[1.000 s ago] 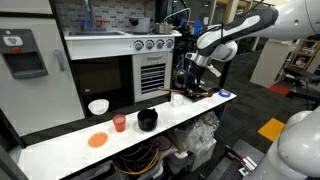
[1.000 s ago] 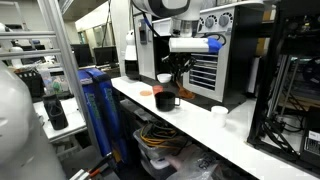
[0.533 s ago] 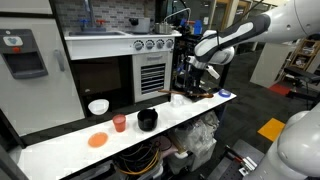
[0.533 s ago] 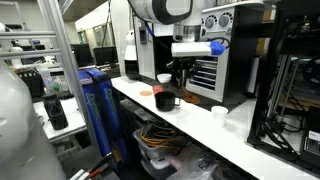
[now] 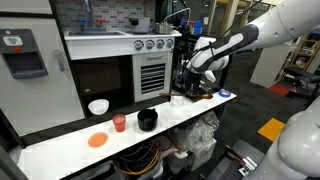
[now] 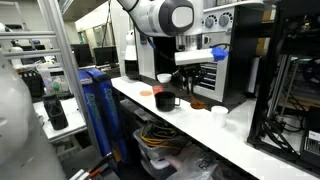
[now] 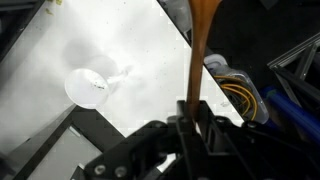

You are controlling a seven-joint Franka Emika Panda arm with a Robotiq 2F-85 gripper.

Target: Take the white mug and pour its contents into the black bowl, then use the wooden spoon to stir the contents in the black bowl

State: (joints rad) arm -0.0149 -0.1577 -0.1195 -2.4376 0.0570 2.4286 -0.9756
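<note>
My gripper [image 7: 192,120] is shut on the wooden spoon [image 7: 198,50], whose slim brown shaft runs from the jaws up out of the wrist view. The gripper [image 5: 190,78] hangs above the right part of the white counter, near the white mug [image 5: 177,99], which also shows from above in the wrist view [image 7: 88,86] to the left of the spoon. The black bowl [image 5: 148,119] stands further left on the counter, apart from the gripper. The gripper [image 6: 194,78], black bowl [image 6: 165,101] and white mug [image 6: 219,114] show in both exterior views.
A red cup [image 5: 119,123], a flat orange disc [image 5: 97,141] and a wide white bowl [image 5: 98,106] stand left of the black bowl. A toy oven [image 5: 150,72] rises behind the counter. Cables and bags [image 7: 240,95] lie below the counter's front edge.
The arm has shifted a little along the counter toward the white mug's end, with the spoon still in the jaws. The mug and bowl have not moved.
</note>
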